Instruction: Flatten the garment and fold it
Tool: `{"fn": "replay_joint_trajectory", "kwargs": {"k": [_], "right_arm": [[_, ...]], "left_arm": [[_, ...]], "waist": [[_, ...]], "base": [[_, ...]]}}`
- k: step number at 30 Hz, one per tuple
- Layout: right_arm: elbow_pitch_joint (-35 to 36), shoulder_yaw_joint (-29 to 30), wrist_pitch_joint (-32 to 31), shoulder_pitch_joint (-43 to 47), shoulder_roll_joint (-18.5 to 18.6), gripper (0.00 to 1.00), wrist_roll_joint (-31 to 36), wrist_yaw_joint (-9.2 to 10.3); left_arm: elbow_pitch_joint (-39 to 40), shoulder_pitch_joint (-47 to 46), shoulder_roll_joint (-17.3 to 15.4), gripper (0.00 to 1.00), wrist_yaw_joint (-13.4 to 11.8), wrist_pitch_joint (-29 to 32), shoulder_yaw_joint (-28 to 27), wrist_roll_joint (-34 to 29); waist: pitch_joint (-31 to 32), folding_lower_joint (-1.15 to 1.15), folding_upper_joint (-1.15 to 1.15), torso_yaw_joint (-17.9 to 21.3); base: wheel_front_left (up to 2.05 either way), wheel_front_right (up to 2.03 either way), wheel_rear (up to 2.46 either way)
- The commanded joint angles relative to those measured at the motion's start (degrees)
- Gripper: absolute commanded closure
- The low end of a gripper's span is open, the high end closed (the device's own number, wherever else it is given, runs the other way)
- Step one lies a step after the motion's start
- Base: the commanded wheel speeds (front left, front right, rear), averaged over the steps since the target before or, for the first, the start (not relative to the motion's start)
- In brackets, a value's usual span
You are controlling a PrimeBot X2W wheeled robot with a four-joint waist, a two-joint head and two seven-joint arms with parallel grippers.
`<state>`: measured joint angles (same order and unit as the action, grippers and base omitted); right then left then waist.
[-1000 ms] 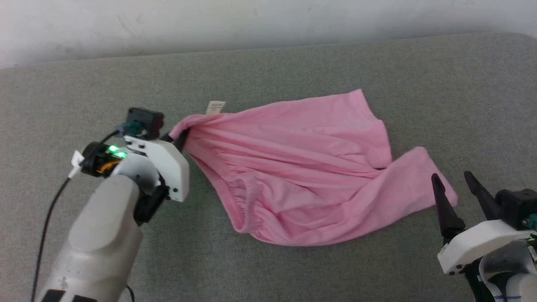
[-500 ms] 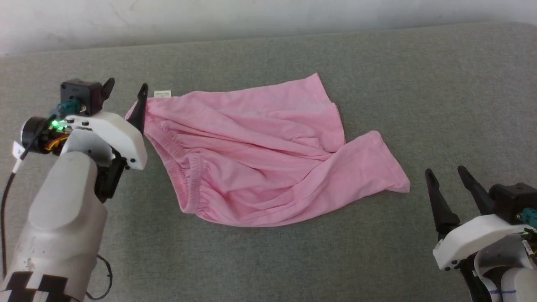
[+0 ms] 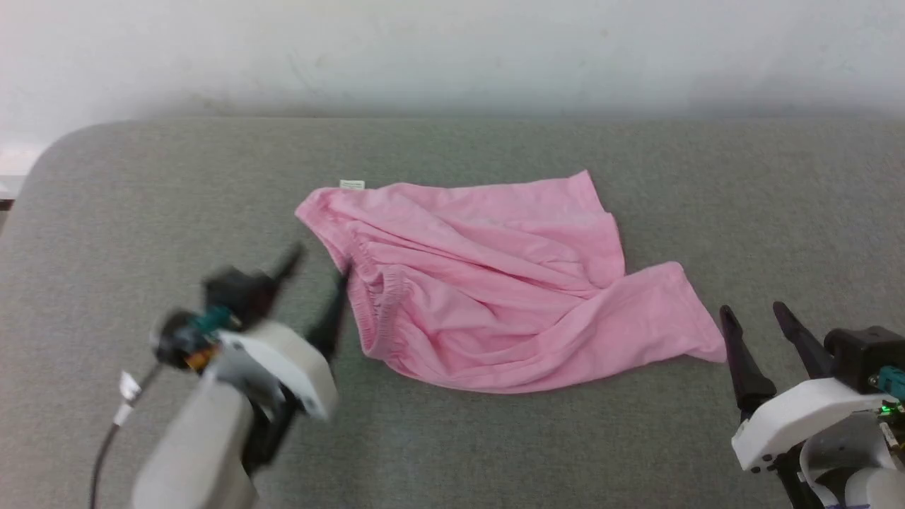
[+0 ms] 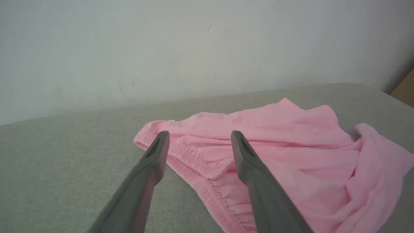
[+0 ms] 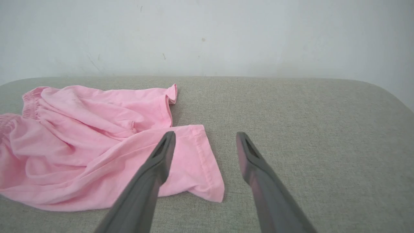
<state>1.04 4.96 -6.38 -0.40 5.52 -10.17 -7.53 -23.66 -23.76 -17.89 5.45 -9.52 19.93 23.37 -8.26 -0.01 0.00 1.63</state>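
Note:
The garment (image 3: pixel 495 283), light pink shorts, lies crumpled on the grey cushioned surface (image 3: pixel 141 198), waistband to the left, legs to the right, with a small white label (image 3: pixel 351 184) at its far left corner. My left gripper (image 3: pixel 318 272) is open and blurred, just left of the gathered waistband, holding nothing. In the left wrist view the left gripper (image 4: pixel 199 136) hovers over the waistband (image 4: pixel 194 161) of the garment (image 4: pixel 291 145). My right gripper (image 3: pixel 755 314) stands open by the right leg's hem. In the right wrist view the right gripper (image 5: pixel 204 136) is beside the hem of the garment (image 5: pixel 97 136).
A pale wall (image 3: pixel 452 49) rises behind the surface's far edge. The surface's rounded left corner (image 3: pixel 49 148) shows at the far left. A cable (image 3: pixel 113 431) trails from the left arm.
The left gripper let go of the waistband corner, opened, and drew back toward me. The garment settled flat on the surface. The head camera shifted. The right gripper stayed put.

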Motion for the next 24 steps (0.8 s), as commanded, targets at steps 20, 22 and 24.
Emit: {"fn": "replay_joint_trajectory", "kwargs": {"k": [20, 22, 24], "right_arm": [[-0.35, 0.41, 0.23, 0.85, -0.95, 0.00, -0.34, 0.04], [-0.52, 0.34, 0.22, 0.77, -0.90, 0.00, -0.35, 0.04], [-0.61, 0.35, 0.19, 0.72, -0.86, 0.00, -0.36, 0.04]], "left_arm": [[8.23, 6.05, -4.10, 0.00, 1.55, 15.28, 12.78, 1.71], [7.17, 5.52, -4.00, 0.00, 1.37, 14.66, 12.79, 1.41], [6.15, 5.11, -3.79, 0.00, 1.30, 14.10, 12.84, 1.32]], "waist": [[-1.50, 0.01, 0.00, -1.05], [-1.72, 0.01, 0.00, -0.84], [-1.92, 0.01, 0.00, -0.69]], "base": [[0.00, 0.00, 0.00], [0.00, 0.00, 0.00], [0.00, 0.00, 0.00]]}}
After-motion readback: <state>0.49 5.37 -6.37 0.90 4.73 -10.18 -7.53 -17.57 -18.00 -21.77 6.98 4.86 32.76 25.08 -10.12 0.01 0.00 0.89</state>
